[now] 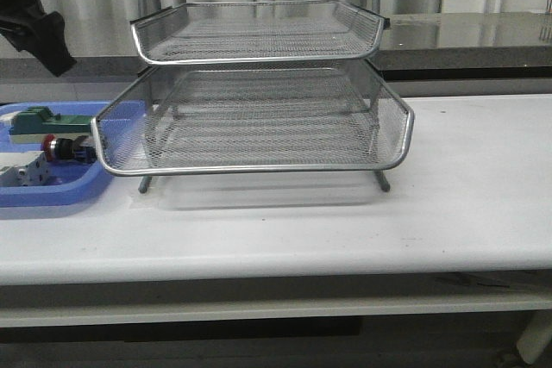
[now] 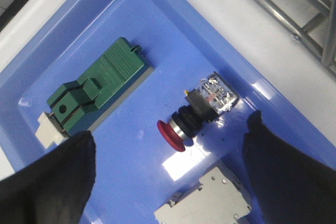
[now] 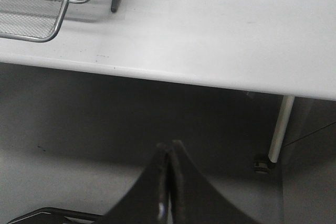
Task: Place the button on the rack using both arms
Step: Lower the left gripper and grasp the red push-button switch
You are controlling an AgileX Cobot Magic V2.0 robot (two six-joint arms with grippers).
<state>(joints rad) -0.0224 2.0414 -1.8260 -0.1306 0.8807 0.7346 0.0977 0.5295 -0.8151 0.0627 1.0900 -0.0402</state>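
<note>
- The rack (image 1: 259,118) has its lowest tier too faint to make out behind the mesh.
- The blue tray (image 1: 52,191) is cut off by the front view's left edge.
- The grey switch block (image 2: 207,203) runs off the left wrist view's bottom edge.

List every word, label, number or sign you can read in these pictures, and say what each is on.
No readable text in any view.
The green block: moulded shapes only, no legible marking.
The button: red head is plain; its rear block shows glare, nothing readable.
The white switch block: no print can be made out.
The rack and blue tray: unmarked.
</note>
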